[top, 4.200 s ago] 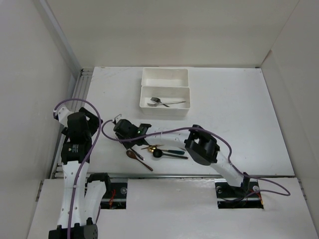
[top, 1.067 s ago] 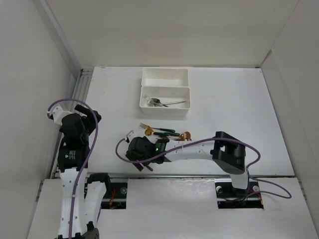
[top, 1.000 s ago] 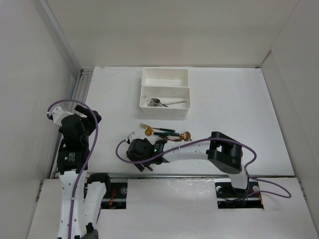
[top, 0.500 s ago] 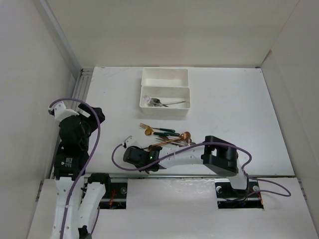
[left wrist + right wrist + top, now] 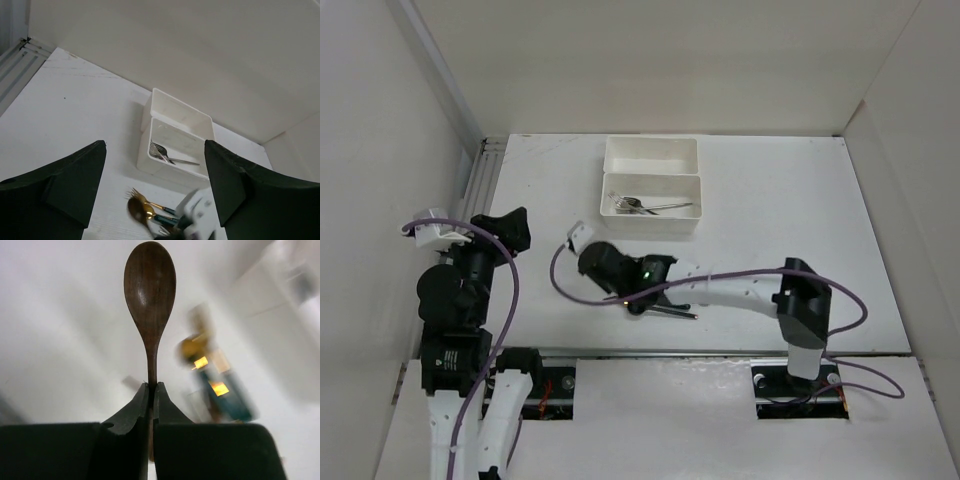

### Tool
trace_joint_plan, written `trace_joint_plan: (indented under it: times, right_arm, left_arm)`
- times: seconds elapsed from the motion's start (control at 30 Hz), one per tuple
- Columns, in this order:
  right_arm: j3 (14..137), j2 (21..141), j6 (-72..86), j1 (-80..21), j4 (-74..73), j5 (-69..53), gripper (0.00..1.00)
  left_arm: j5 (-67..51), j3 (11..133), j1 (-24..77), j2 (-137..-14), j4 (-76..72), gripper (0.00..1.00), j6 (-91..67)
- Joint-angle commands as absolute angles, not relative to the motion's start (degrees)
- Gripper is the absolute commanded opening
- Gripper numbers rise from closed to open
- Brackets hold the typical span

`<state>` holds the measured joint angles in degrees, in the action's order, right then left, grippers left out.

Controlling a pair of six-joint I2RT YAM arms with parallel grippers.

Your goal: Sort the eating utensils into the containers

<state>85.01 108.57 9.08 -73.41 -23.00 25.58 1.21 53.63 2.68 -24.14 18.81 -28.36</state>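
My right gripper (image 5: 151,386) is shut on the handle of a brown spoon (image 5: 150,285), held above the table with the bowl pointing away. In the top view this gripper (image 5: 592,265) hangs left of the loose utensils (image 5: 655,303). Gold and green-handled utensils (image 5: 215,385) blur past beside the spoon. Two white trays stand at the back: the far tray (image 5: 651,143) and the near tray (image 5: 651,222), which holds silver forks (image 5: 638,206). My left gripper (image 5: 510,230) is open and empty, raised at the left. Its view shows the trays (image 5: 172,172), the forks (image 5: 161,151) and a gold fork and spoon (image 5: 137,207).
A metal rail (image 5: 480,175) runs along the table's left edge. White walls enclose the table on three sides. Purple cables (image 5: 560,275) loop off both arms. The right arm's body (image 5: 740,288) stretches across the front of the table.
My right gripper has swung up and back from the front edge, carrying the brown spoon off the table. My left arm has risen and tilted.
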Motion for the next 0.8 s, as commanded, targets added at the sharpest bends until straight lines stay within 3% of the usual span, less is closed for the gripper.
trace_joint_plan:
  times: [0.0,0.23,0.43,0.77]
  right_arm:
    - [89.21,102.74,-9.85,-66.19,-15.75,33.47,0.0]
    - [92.54,110.45,-40.56,-55.29,-4.66,38.14,0.0]
    - [96.59,116.8,-46.84,-48.53,-1.86,35.25,0.0]
    - [92.37,118.74,-50.1,-45.0,3.87,28.75,0.0]
  left_arm:
    - [-1.49,52.38,2.99,-24.87,16.0,0.77,-28.13]
    - [-1.05,50.1,2.99,-27.86,15.47,0.77,-28.13]
    - [-5.53,47.11,2.99,-34.09,14.33,0.75,-29.27]
    - [-13.36,44.74,2.99,-42.97,6.07,0.73,-26.02]
